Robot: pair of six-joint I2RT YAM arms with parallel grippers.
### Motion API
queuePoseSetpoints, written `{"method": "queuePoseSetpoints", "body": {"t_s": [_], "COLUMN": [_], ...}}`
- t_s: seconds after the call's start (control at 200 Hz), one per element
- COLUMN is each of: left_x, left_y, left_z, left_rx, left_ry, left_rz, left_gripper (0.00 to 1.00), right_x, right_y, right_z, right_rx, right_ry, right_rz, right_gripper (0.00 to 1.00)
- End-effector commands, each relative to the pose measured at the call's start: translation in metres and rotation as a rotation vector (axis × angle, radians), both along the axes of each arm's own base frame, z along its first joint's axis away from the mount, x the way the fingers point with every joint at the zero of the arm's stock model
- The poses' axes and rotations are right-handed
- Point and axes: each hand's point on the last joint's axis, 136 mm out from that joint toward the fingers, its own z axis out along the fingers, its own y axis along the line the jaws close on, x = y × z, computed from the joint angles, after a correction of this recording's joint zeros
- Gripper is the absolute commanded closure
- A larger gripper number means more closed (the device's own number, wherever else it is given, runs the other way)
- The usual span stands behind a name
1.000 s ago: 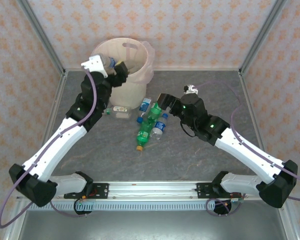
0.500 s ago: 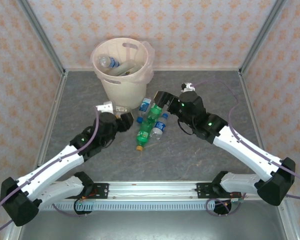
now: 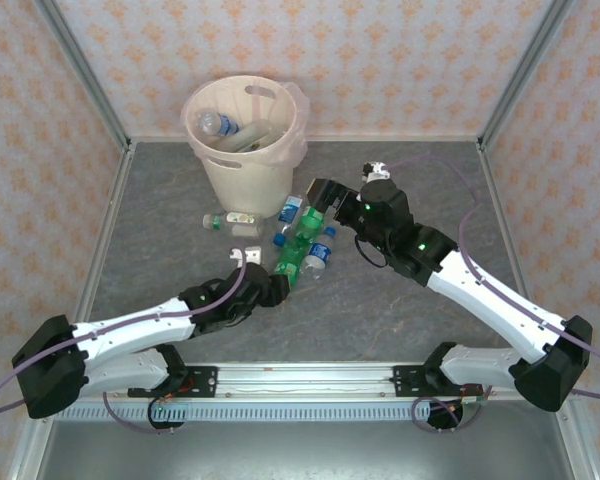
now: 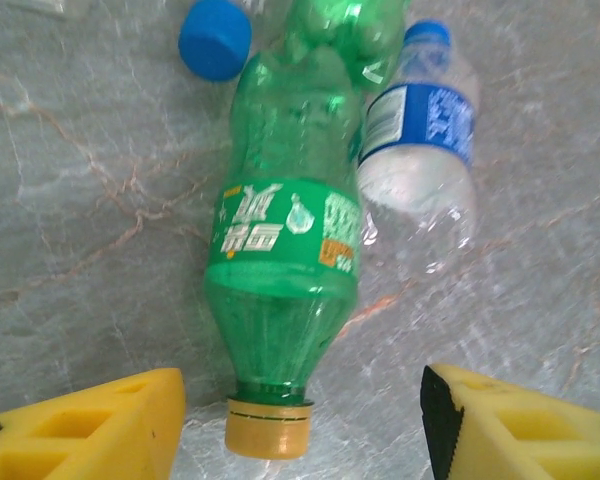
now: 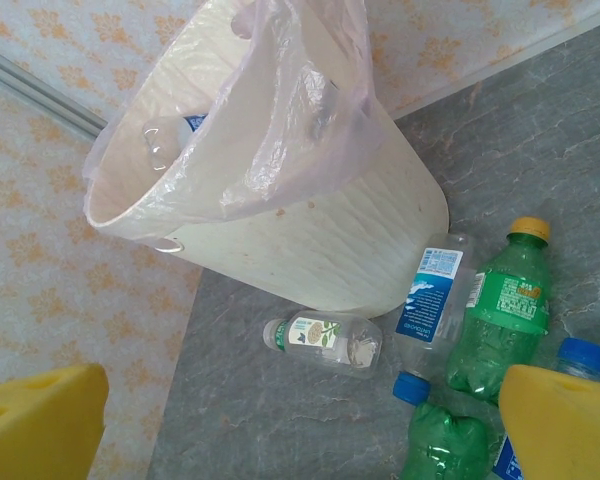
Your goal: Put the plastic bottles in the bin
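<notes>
One bin [image 3: 242, 170] stands back left, with two clear bottles [image 3: 215, 125] visible inside. At its foot lies one small clear bottle [image 3: 230, 220]. The left gripper [image 4: 302, 400] has its jaws apart either side of the yellow cap [image 4: 268, 428] of one green bottle [image 3: 290, 262], with gaps showing. Next come a second green bottle [image 3: 308, 225] and two blue-labelled bottles [image 3: 320, 252]. The right gripper [image 3: 318, 200] hovers there, jaws wide and empty.

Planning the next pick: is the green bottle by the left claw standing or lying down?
Lying down. The green bottle rests on its side on the table, its yellow cap nearest the left wrist camera.
</notes>
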Motion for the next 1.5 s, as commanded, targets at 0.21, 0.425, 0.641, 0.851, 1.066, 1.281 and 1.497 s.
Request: {"method": "queuePoseSetpoints", "body": {"t_s": [0.21, 0.425, 0.641, 0.851, 1.066, 1.281, 1.497], "left_x": [-0.006, -0.007, -0.006, -0.005, -0.004, 0.004, 0.025], "left_y": [-0.014, -0.012, -0.014, -0.011, 0.000, 0.003, 0.009], "left_z": [-0.036, -0.054, -0.060, -0.057, -0.035, 0.012, 0.094], "left_rx": [0.027, 0.077, 0.094, 0.117, 0.112, 0.054, 0.014], "left_ry": [0.072, 0.101, 0.104, 0.100, 0.060, -0.034, -0.197], "left_rz": [-0.060, -0.068, -0.076, -0.066, -0.031, 0.001, 0.085], "left_gripper": [0.38, 0.45, 0.56, 0.73, 0.76, 0.78, 0.81], "right_x": [-0.003, -0.002, -0.001, 0.001, 0.001, 0.002, 0.002], "right_y": [-0.002, -0.001, -0.002, -0.001, 0.000, 0.002, 0.006], "right_z": [0.009, 0.011, 0.015, 0.014, 0.015, 0.022, 0.025], "right_rx": [0.025, 0.014, 0.012, 0.008, 0.012, 0.022, 0.046], "right_ry": [-0.019, -0.025, -0.035, -0.035, -0.040, -0.054, -0.069], "right_rz": [-0.007, -0.006, -0.009, -0.012, -0.008, -0.003, 0.014], "right_gripper": [0.00, 0.00, 0.00, 0.00, 0.00, 0.00, 0.00]}}
